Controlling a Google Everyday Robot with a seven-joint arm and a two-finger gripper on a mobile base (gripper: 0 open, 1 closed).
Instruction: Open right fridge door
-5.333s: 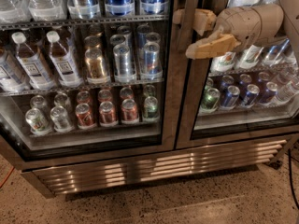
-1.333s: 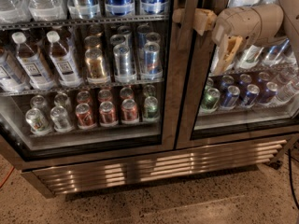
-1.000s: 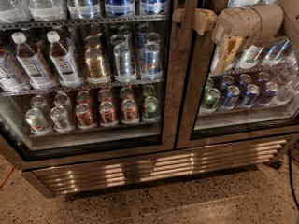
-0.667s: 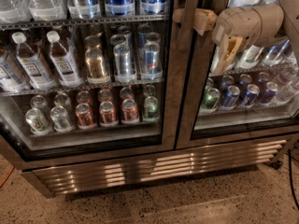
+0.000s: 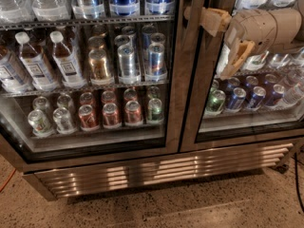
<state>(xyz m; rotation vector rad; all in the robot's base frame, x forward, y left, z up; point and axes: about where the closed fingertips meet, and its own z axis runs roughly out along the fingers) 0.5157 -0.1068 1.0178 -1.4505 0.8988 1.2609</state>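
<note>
Gripper (image 5: 219, 45) at the right fridge door (image 5: 194, 103), fingers (image 5: 209, 19) spread wide apart.
One finger reaches across the door's steel frame and the other hangs over its glass; two doors, both shut.

Speckled brown floor (image 5: 190, 208) well below hand (image 5: 223, 39), itself high at right. Louvred steel grille (image 5: 156, 170) below-left of hand, streaked with warm light. Orange cable (image 5: 5, 182) far lower left; black cable (image 5: 298, 175) lower right.

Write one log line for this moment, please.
right fridge door: shut | end effector: open, by door's upper inner edge
</note>
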